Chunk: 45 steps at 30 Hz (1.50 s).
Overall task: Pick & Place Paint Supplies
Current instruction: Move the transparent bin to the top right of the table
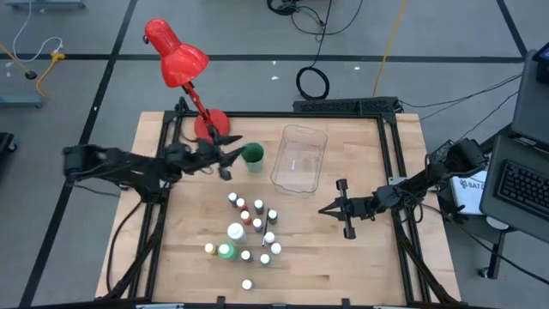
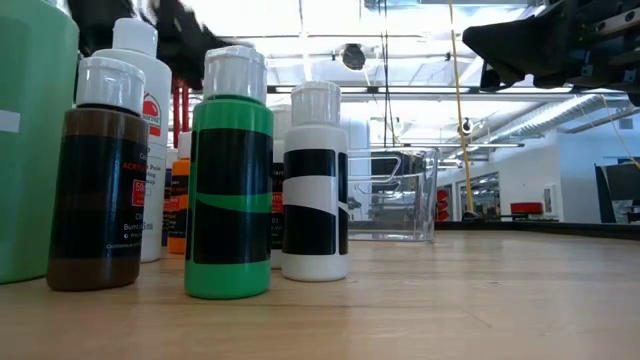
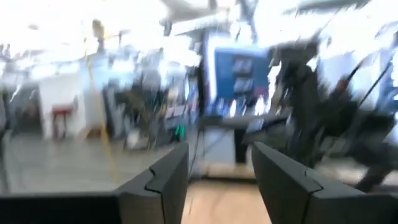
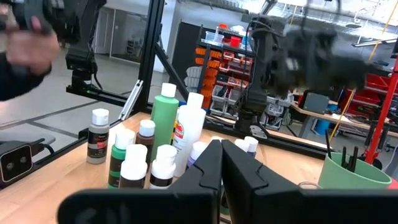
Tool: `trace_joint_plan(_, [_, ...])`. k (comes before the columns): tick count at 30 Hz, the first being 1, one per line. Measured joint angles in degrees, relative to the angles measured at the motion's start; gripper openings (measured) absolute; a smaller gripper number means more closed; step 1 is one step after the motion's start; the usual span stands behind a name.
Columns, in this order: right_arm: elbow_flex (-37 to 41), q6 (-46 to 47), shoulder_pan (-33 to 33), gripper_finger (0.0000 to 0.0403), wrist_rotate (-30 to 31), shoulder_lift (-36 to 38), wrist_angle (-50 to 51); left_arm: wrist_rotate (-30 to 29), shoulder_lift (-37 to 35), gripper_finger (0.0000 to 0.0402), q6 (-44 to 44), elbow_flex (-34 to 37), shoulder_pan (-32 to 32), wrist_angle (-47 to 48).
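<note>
My left fingers [image 3: 168, 180] are standing spread with bare air between them, while my right fingers [image 4: 239, 174] are pressing nearly together and holding nothing. In the high view my left gripper [image 1: 225, 160] is hovering just beside the green cup [image 1: 252, 156], at about nine o'clock from it, and dark brush handles [image 4: 346, 158] are showing inside that cup in the right wrist view. My right gripper [image 1: 343, 208] is waiting at about three o'clock from the cluster of small paint bottles [image 1: 249, 225], well apart from it and pointing toward it. The bottles are standing upright on the wooden table [image 1: 343, 266], with the bigger white bottle [image 1: 235, 231] and bigger green bottle [image 1: 226, 251] among them. The clear plastic tray [image 1: 300, 157] is lying at about one o'clock from the cluster and looking empty. I am judging that the sorting is only starting: every bottle is standing outside the tray. Next I am needing to open my right jaws, reach in to the nearest bottle at the cluster's edge, and close around its body without knocking its neighbours over.
</note>
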State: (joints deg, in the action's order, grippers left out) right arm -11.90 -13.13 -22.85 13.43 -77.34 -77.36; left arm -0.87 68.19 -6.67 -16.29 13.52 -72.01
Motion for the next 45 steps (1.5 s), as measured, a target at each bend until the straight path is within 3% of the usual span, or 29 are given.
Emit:
trace_joint_plan(5, [0.0, 0.0, 0.0, 0.0, 0.0, -0.02, 0.79, 1.03, -20.76, 0.0173, -3.04, -0.04, -6.8, 13.26])
trace_joint_plan(7, [0.0, 0.02, -0.01, 0.0, 0.0, -0.02, 1.02, -3.14, -30.35, 0.0153, -5.89, -0.74, -10.24, 26.95])
trace_joint_plan(11, [0.0, 0.02, -0.01, 0.0, 0.0, -0.02, 1.04, -16.9, -46.04, 0.0085, -10.23, -5.51, -15.81, 63.95])
trace_joint_plan(14, [0.0, 0.02, 0.0, 0.0, 0.03, -0.02, 1.04, -21.84, -52.13, 0.0019, -8.89, -7.32, -18.0, 77.92])
trace_joint_plan(21, [0.0, 0.49, 0.0, 0.0, 0.18, -0.02, 1.0, -23.2, -60.07, 0.0003, -6.57, -7.11, -19.28, 83.47])
trace_joint_plan(24, [0.0, 0.27, 0.0, 0.0, 0.2, -0.02, 1.99, -22.59, -63.41, 0.0002, -6.14, -5.64, -19.28, 78.79])
trace_joint_plan(31, [0.0, 2.07, 0.0, 0.0, 0.24, -0.02, 2.64, -10.18, -64.87, 0.0001, -12.93, 5.07, -19.26, 73.43])
trace_joint_plan(35, [0.0, 2.37, 0.0, 0.0, 0.26, -0.02, 2.64, -9.53, -64.99, 0.0001, -16.03, 8.66, -18.65, 68.81])
trace_joint_plan(38, [0.0, 2.38, 0.05, 0.0, 0.26, -0.01, 2.93, -10.82, -65.32, 0.0001, -13.5, 8.73, -16.27, 71.27])
trace_joint_plan(45, [0.0, 7.1, 3.77, 0.0, -0.08, 0.0, 6.55, -2.76, -65.33, 0.0001, -8.08, 12.07, -11.16, 72.52])
